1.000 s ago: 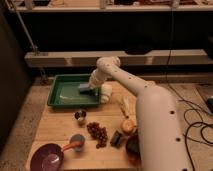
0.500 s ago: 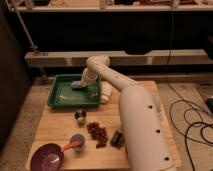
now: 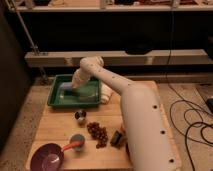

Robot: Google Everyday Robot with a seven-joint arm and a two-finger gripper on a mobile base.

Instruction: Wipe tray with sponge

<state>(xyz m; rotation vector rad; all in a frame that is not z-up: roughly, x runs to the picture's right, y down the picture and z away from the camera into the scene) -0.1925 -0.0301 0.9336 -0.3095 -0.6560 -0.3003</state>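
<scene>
A green tray (image 3: 56,97) sits at the back left of the wooden table. A pale blue sponge (image 3: 66,89) lies inside it, left of centre. My white arm reaches from the lower right across the table, and my gripper (image 3: 76,83) is over the tray, right at the sponge's right end. The wrist hides the fingers.
A white cloth (image 3: 106,93) lies by the tray's right edge. In front of the tray are a small metal cup (image 3: 80,116), a pile of dark dried fruit (image 3: 97,133), a purple pan with an orange handle (image 3: 76,143) and a blue-grey cup. Cables (image 3: 195,117) lie on the floor at right.
My gripper has moved left across the tray with the sponge, from the tray's right side toward its middle-left. The arm has swung left with it.
</scene>
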